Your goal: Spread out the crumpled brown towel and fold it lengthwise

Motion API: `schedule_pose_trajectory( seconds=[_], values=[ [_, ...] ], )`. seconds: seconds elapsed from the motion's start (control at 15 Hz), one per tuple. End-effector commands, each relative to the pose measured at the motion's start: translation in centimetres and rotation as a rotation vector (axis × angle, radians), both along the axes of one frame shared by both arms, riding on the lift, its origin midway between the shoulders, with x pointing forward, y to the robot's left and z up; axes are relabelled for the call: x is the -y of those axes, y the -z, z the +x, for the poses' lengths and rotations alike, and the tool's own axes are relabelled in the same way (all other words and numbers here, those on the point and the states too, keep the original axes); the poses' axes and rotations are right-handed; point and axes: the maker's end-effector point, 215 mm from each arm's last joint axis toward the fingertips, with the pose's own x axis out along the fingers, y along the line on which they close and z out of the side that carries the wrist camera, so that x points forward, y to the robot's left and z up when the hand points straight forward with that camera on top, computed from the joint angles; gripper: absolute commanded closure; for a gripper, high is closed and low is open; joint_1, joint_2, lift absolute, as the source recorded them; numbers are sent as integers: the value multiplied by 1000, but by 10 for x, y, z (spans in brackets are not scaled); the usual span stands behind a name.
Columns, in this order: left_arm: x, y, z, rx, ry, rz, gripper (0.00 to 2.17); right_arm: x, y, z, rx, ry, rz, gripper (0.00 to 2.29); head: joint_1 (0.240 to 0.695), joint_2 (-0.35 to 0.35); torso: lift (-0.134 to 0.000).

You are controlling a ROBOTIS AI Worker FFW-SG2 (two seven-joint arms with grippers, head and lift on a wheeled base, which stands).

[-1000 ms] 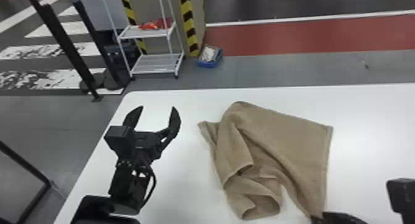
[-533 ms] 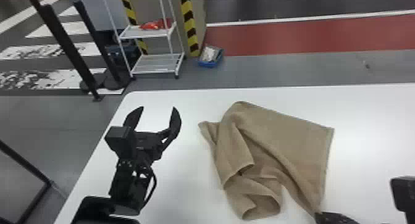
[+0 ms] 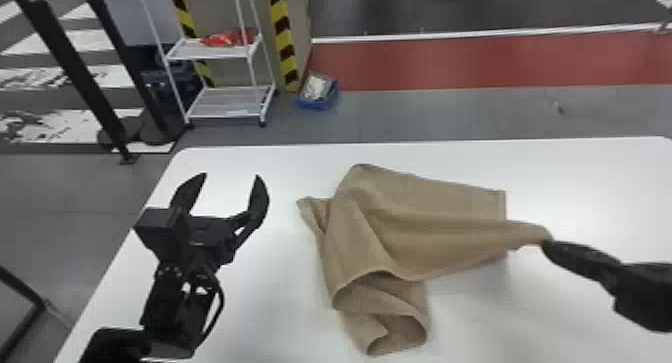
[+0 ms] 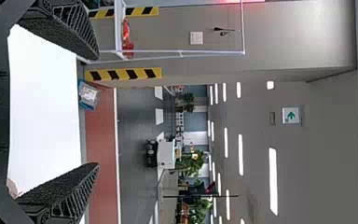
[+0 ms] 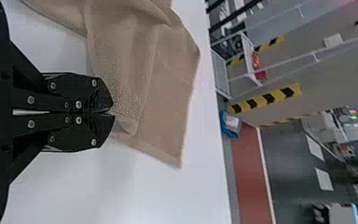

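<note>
In the head view, a crumpled brown cloth towel lies on a white, smooth-topped table, right of the black left gripper and apart from it. That gripper's two curved fingers are spread wide above the table with nothing between them. The towel's near part is bunched into loose, rounded folds, while its far right part lies flatter. From the right, the black right gripper pinches a gathered bit of the cloth, drawn out past the towel's right hem.

In the left wrist view, the ridged black fingers stand well apart, and a small piece of the towel shows beside one of them.

In the right wrist view, the fingers are pressed together on the towel's edge, with a flatter, hemmed stretch of cloth beyond them on the table.
</note>
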Motion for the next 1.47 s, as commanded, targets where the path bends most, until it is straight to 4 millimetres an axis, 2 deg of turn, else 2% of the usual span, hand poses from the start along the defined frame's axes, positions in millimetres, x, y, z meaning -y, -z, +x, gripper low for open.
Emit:
schedule_pose_trajectory(
  seconds=[0.0,0.07,0.13,0.2,0.33,0.53,0.67,0.93,1.13,1.4],
  values=[
    [0,-2,-3,3,7,1,80,68,-35,40,83,134,19,1690,695,86,-124],
    [0,-2,-5,1,15,3,80,85,-30,49,72,169,39,1690,695,58,-124],
    [2,-2,-5,1,20,3,80,98,-15,55,53,195,56,1690,695,29,-124],
    [5,2,-5,-9,26,4,80,102,-2,58,49,199,57,1690,695,-16,-124],
    [12,13,-4,-45,40,-1,80,108,20,61,48,203,34,1690,695,-41,-124],
    [32,25,-10,-96,88,-10,80,149,47,71,37,284,4,1690,695,-77,-124],
    [43,29,-11,-107,122,-2,80,174,60,76,35,331,-7,1690,695,-108,-124],
    [60,33,-19,-116,153,-11,80,209,77,69,29,400,-73,1690,695,-184,-124],
    [74,36,-24,-122,184,-7,90,206,81,67,37,379,-91,1690,695,-222,-124],
    [116,49,-50,-185,337,-7,387,199,87,66,31,365,-87,1690,695,-251,-124]
  ],
)
